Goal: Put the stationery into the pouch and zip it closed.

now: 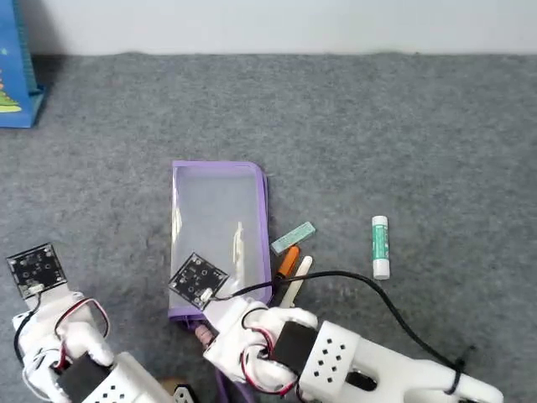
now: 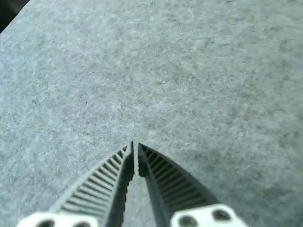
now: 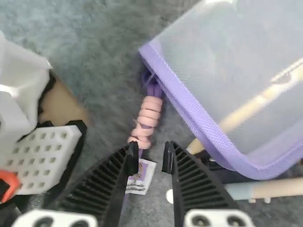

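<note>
The purple pouch (image 1: 216,231) with a translucent top lies flat mid-table, a cream pen (image 1: 238,243) showing through it. A teal eraser (image 1: 293,238), an orange pen (image 1: 288,260) and a cream pen (image 1: 295,282) lie against its right edge. A green-and-white glue stick (image 1: 380,246) lies farther right. My right gripper (image 3: 148,157) is narrowly open at the pouch's near corner (image 3: 189,113), its tips at the end of the pink coiled zipper pull (image 3: 147,118), above the pull's paper tag (image 3: 137,176). My left gripper (image 2: 135,147) is shut, holding nothing, over bare grey carpet.
A blue box (image 1: 17,75) stands at the far left by the wall. The left arm's white body (image 3: 28,109) and a tan patch (image 3: 64,106) sit close beside the right gripper. Open carpet (image 1: 403,134) stretches behind and right of the pouch.
</note>
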Controlling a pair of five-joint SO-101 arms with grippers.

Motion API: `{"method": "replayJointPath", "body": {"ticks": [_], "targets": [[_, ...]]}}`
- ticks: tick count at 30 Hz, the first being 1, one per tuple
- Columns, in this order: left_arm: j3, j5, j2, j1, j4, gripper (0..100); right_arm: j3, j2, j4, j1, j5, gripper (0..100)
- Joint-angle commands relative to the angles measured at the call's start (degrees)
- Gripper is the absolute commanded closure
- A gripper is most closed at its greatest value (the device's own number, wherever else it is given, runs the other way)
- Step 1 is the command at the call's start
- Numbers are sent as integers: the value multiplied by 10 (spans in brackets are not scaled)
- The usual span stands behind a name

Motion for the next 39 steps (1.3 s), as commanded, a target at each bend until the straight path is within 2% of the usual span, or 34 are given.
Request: {"method": "replayJointPath", "body": {"ticks": [1, 6, 16, 21, 24, 30, 35, 39], "targets": [[-36, 5, 3, -4, 3, 905, -29, 19, -19, -7, -12, 887], [-28, 6, 3, -4, 8, 780, -30, 114, -67, -7, -14, 887], [-9, 6, 3, 0, 6, 779, -32, 251, -179, -21, -15, 890], [-9, 6, 3, 0, 7, 779, -32, 255, -142, -29, -10, 905], [-9, 6, 3, 1, 8, 779, -32, 225, -108, -29, -10, 998], [-9, 6, 3, 1, 10, 779, -32, 82, -43, 6, -4, 991], [-11, 6, 3, 4, 6, 779, -31, -66, -7, 80, 61, 991], [-20, 4, 3, 55, 11, 779, -29, -147, 3, 102, 79, 991]]}}
